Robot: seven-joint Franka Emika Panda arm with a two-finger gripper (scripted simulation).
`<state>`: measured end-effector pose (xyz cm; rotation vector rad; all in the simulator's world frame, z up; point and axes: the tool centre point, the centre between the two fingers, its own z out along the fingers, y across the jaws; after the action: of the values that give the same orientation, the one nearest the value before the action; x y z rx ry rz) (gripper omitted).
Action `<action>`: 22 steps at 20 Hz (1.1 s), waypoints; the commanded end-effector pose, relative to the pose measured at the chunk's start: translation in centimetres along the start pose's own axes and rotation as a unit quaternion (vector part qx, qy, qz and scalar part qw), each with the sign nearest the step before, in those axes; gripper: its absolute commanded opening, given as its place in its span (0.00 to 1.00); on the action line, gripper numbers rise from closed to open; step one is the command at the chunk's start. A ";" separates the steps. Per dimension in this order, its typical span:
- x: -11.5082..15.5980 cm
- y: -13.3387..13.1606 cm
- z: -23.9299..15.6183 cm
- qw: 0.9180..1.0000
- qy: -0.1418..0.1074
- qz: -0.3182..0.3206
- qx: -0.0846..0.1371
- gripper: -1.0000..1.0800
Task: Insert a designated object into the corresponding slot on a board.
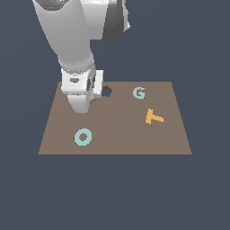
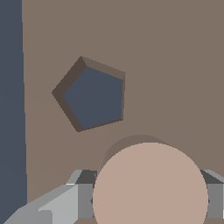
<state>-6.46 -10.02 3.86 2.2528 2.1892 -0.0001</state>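
A: Starting at the exterior view's left, what sits on the board (image 1: 54,143)?

B: The pale teal ring "O" (image 1: 83,137) lies flat near the front corner, well apart from the arm. It is not the piece wanted, so it is out of the way there.

A: And the gripper (image 1: 92,96)?

B: It hangs low over the back part of the board, just beside the pentagon hole (image 1: 106,92). In the wrist view the pinkish-tan disc (image 2: 150,186) fills the space between the grey fingers (image 2: 83,197), which press on it from either side, so the jaws are clamped on the disc (only a sliver of tan shows under the hand in the exterior view).

A: Why hold it so, flat face down?

B: I judge so that it can drop straight into a round opening. A curved shadowed edge peeps out just past the disc's rim, which is the disc's own side wall; the round slot (image 2: 131,144) is hidden and I cannot be sure of the alignment.

A: So the pentagon is not the target?

B: No; its shape would not take a disc. It simply lies next to the place.

A: Further to the right?

B: A teal "G" (image 1: 139,93) near the back, then the orange "T" (image 1: 154,117) lying flat and tilted, both well clear of the arm.
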 end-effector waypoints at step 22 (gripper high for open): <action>-5.2 0.5 -0.2 0.991 0.000 -0.135 0.000 0.00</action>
<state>-6.13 -15.22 4.05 1.9360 2.4739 -0.0006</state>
